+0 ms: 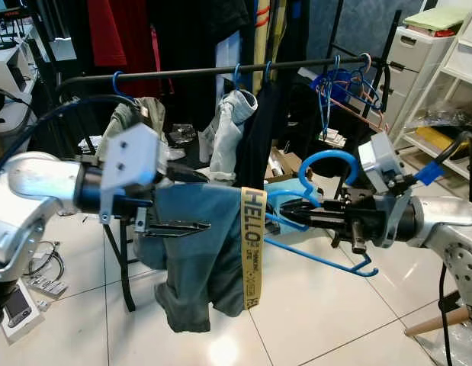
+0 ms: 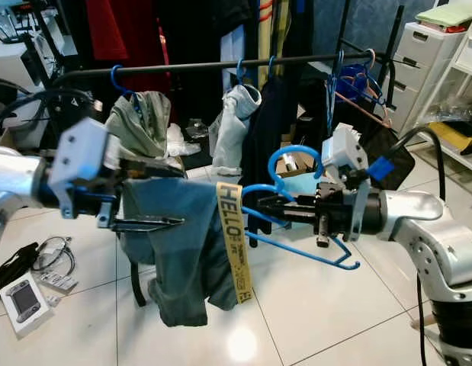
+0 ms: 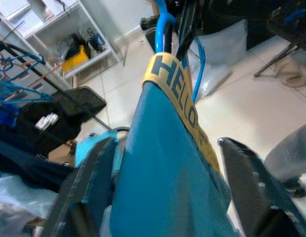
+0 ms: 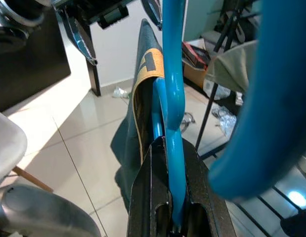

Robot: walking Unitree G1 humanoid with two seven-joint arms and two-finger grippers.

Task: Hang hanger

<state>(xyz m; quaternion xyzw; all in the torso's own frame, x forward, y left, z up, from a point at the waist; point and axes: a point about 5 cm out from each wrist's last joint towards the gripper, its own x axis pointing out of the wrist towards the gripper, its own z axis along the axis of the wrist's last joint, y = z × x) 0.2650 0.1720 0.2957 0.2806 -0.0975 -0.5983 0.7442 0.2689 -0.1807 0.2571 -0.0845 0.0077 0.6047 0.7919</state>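
Observation:
My right gripper (image 1: pixel 290 210) is shut on the neck of a blue plastic hanger (image 1: pixel 327 158), whose hook stands upward; the neck runs between its fingers (image 4: pixel 148 197). A teal garment (image 1: pixel 197 252) with a yellow "HELLO" strap (image 1: pixel 253 244) hangs over the hanger's far end. My left gripper (image 1: pixel 207 201) is open, with one finger on each side of the cloth (image 3: pixel 162 173); its fingers (image 3: pixel 88 187) are spread wide. Behind them, slightly higher, runs a black clothes rail (image 1: pixel 220 71).
Several garments hang on the rail, with empty blue and pink hangers (image 1: pixel 350 84) at its right end. White drawers (image 1: pixel 415 57) and shelves stand at the right. Cables (image 1: pixel 45 263) and a small device (image 1: pixel 18 305) lie on the tiled floor at the left.

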